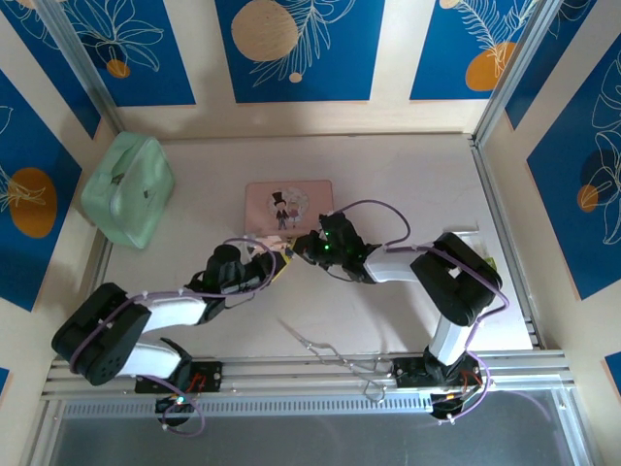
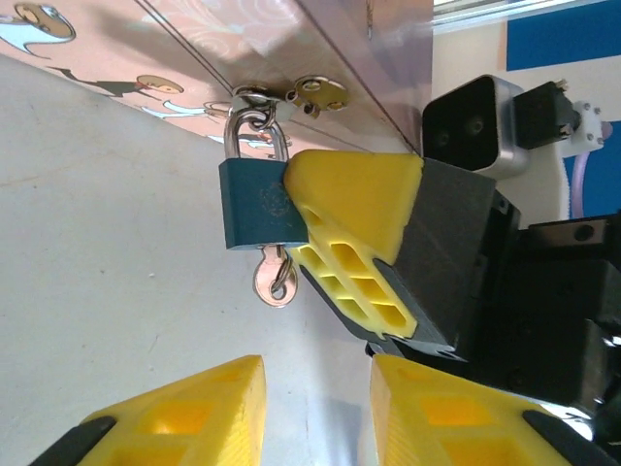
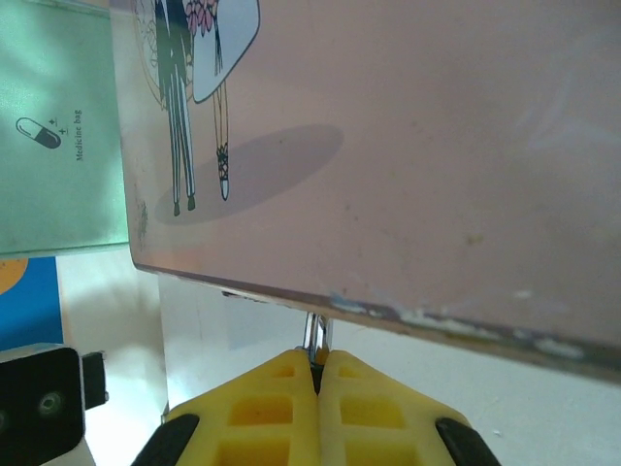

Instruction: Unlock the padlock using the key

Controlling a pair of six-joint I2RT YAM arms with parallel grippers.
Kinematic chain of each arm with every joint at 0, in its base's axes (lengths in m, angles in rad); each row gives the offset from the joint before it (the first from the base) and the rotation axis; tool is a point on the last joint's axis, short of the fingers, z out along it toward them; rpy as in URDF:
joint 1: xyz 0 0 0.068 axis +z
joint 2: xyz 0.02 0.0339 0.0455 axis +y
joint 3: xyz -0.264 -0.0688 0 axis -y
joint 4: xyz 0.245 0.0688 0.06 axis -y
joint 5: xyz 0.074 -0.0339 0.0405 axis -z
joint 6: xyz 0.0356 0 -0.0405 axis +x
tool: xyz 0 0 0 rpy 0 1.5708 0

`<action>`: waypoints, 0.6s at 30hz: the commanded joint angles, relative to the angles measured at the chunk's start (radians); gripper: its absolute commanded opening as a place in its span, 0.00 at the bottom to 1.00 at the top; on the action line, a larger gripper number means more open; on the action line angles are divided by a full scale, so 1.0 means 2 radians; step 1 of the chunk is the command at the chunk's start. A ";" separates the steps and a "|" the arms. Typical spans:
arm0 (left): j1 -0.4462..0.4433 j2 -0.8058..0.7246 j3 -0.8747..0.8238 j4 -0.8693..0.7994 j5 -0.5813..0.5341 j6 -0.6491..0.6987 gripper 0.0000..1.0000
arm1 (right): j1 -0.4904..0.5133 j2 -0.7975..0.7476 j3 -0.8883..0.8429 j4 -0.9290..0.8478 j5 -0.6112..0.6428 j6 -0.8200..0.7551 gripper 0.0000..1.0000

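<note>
Partly buried in the padlock (image 2: 260,204), the key (image 2: 275,280) bares just its bow; right tool (image 3: 318,374) clamps the padlock, left tool (image 2: 315,388) stands apart.

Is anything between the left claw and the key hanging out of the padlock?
Nothing visible does. The left claw stands open facing the key, with bare table between them. The right claw pinches the padlock from the side, clear of that path.

Arms (image 1: 160,316) black, white links, lilac cables (image 1: 374,202); fingers (image 3: 281,408) yellow, hollow-celled; perhaps green LED (image 1: 328,248).
</note>
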 commanded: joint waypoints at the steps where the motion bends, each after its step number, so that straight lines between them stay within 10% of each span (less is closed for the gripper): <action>1: -0.012 0.015 -0.021 0.050 -0.029 -0.024 0.33 | 0.018 0.028 -0.014 -0.088 -0.023 0.090 0.00; 18: -0.028 0.053 -0.024 0.118 -0.115 -0.063 0.20 | 0.024 0.025 -0.021 -0.081 -0.020 0.098 0.00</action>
